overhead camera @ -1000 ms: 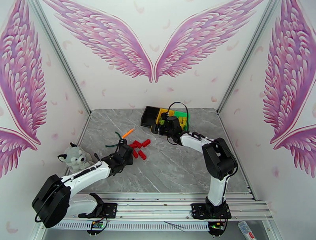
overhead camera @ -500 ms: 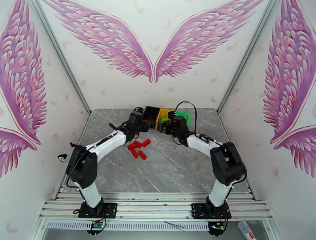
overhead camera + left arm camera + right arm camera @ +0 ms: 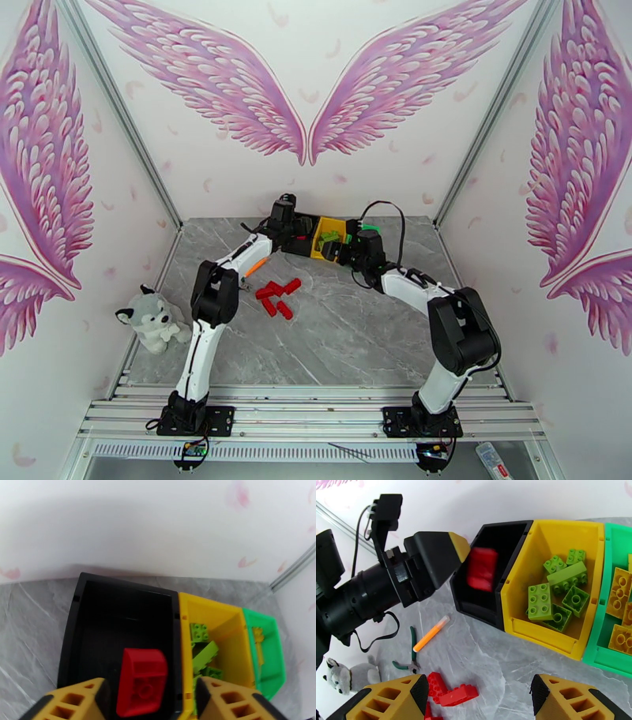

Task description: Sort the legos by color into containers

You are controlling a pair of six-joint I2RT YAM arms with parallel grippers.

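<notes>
A red brick (image 3: 141, 681), rounded on one edge with its hollow underside towards the left wrist camera, sits in the mouth of the black bin (image 3: 79, 598). It lies between the parted fingers of the left gripper (image 3: 150, 689) and clear of the right-hand one. From the right wrist it is a red blur just inside the bin, apart from the fingertip. A second ago this arm was folded back by the loose red bricks (image 3: 276, 298). It has since stretched to the far end of the table (image 3: 355, 331), and its jaws have gone from shut to open. The yellow bin (image 3: 221, 614) touches the black one and holds light green studded bricks (image 3: 545, 598), and the green bin (image 3: 272, 645) beyond it holds yellow ones (image 3: 620, 586). The right gripper (image 3: 480, 685) hangs open and empty just in front of the bins, a little further right than before. Pliers (image 3: 409, 653), an orange stick (image 3: 431, 633) and a plush husky (image 3: 154, 318) lie to the left.
</notes>
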